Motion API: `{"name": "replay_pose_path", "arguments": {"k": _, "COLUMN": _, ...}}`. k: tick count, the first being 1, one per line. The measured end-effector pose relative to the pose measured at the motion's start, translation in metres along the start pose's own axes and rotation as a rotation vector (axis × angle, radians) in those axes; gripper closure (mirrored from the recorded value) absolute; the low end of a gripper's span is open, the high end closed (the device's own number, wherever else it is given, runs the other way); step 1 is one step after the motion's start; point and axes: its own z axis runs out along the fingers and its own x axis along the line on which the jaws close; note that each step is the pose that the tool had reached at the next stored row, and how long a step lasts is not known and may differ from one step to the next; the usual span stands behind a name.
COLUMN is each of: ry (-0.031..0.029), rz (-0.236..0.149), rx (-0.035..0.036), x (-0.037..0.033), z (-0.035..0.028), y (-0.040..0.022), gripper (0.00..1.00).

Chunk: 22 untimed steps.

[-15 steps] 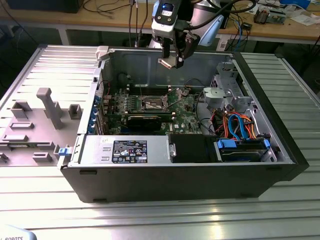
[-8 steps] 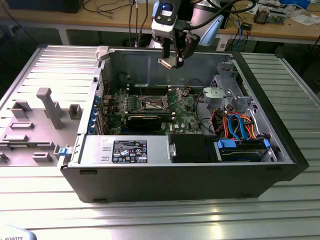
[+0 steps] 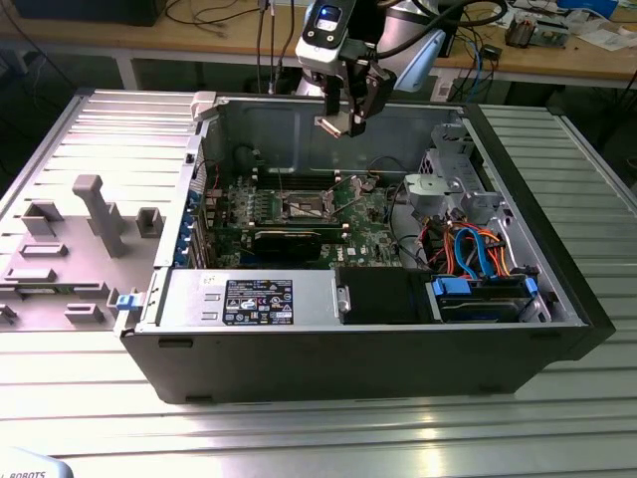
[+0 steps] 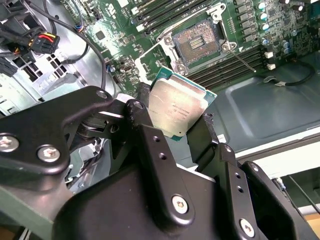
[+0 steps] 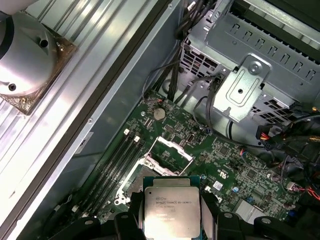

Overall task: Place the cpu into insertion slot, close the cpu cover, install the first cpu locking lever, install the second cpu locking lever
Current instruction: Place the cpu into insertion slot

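Grips the small, flat, silver-grey square cpu point(image 5: 170, 205) in the black claw point(image 4: 176, 125). Hangs high above the silver-rimmed square insertion slot point(image 3: 305, 208), its dark centre bare.

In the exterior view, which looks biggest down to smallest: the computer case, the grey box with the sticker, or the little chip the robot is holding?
1. computer case: largest by far.
2. grey box with the sticker: it sits inside the case.
3. cpu: clearly smallest, a small pale square above the open case.
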Motion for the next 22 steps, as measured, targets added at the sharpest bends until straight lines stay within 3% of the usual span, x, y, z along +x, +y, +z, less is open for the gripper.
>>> {"name": "replay_pose_path", "arguments": {"k": 9, "ry": -0.0006, "rz": 0.008, "rx": -0.0002, "x": 0.0, "z": 0.0, "y": 0.0, "gripper": 0.46}}
{"name": "replay_pose_path", "arguments": {"k": 11, "ry": -0.0022, "rz": 0.025, "rx": -0.0005, "x": 0.0, "z": 0.0, "y": 0.0, "gripper": 0.46}}
{"name": "replay_pose_path", "arguments": {"k": 17, "ry": -0.0111, "rz": 0.124, "rx": -0.0024, "x": 0.0, "z": 0.0002, "y": 0.0, "gripper": 0.46}}
{"name": "replay_pose_path", "arguments": {"k": 22, "ry": -0.0123, "rz": 0.137, "rx": -0.0026, "x": 0.0001, "z": 0.0002, "y": -0.0001, "gripper": 0.46}}
